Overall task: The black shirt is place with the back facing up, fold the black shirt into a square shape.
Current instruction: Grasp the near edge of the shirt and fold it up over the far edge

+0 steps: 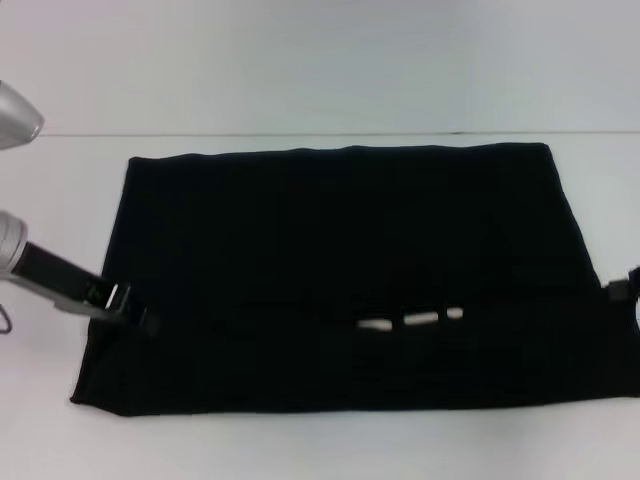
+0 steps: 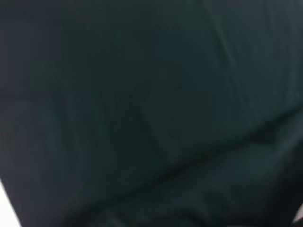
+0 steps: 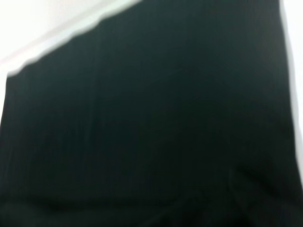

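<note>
Black shirt [image 1: 340,270] spread flat on white table [image 1: 300,445], partly folded into a wide rectangle, a gripper at each short end

Nearest, lower hem close to table's front edge, with a few white flecks of print peeping from a fold line just right of centre. Further back, left gripper [image 1: 128,308] on shirt's left edge and right gripper [image 1: 622,290] just visible at right edge; cannot tell how wide either stands or whether cloth is pinched. Long axis running left to right, lying between both grippers, so probably a front-to-back fold next, each arm equally near its own edge. Farthest, straight top edge by table's rear line
</note>
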`<action>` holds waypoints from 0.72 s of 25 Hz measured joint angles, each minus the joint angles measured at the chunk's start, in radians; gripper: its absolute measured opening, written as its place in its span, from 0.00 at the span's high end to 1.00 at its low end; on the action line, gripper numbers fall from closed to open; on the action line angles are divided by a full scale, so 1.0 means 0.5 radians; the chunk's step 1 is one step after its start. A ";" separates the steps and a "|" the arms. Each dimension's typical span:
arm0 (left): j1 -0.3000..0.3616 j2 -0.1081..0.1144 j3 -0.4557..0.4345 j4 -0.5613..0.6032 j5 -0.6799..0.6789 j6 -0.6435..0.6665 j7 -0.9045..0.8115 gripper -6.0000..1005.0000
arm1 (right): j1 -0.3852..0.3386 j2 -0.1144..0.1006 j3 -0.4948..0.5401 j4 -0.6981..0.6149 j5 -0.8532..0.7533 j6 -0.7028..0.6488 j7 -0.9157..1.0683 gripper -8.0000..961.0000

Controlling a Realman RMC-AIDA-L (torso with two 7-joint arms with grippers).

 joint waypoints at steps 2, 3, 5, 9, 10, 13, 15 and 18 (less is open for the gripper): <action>-0.017 0.000 -0.003 -0.007 -0.005 -0.085 -0.043 0.99 | 0.027 -0.002 0.011 0.031 0.001 0.086 -0.001 0.91; -0.019 -0.001 -0.003 -0.007 -0.010 -0.103 -0.052 0.99 | 0.038 -0.002 0.011 0.039 0.003 0.122 -0.001 0.90; -0.022 -0.002 -0.004 -0.009 -0.042 -0.147 -0.076 0.99 | 0.052 -0.002 0.012 0.044 0.010 0.165 -0.002 0.90; -0.016 0.002 -0.004 -0.004 -0.080 -0.141 -0.080 0.99 | 0.064 -0.002 0.012 0.046 0.019 0.177 -0.003 0.90; -0.011 0.002 -0.004 0.001 -0.081 -0.137 -0.080 0.99 | 0.064 -0.002 0.012 0.046 0.019 0.174 -0.003 0.90; 0.000 0.002 -0.005 0.005 -0.095 -0.135 -0.081 0.99 | 0.057 -0.001 0.012 0.048 0.020 0.167 0.000 0.89; 0.004 0.003 -0.014 0.023 -0.131 -0.126 -0.079 0.99 | 0.054 -0.006 0.024 0.049 0.022 0.162 0.005 0.89; 0.008 0.005 -0.045 0.127 -0.251 -0.070 -0.079 0.99 | 0.051 -0.021 0.059 0.017 0.073 0.136 0.011 0.89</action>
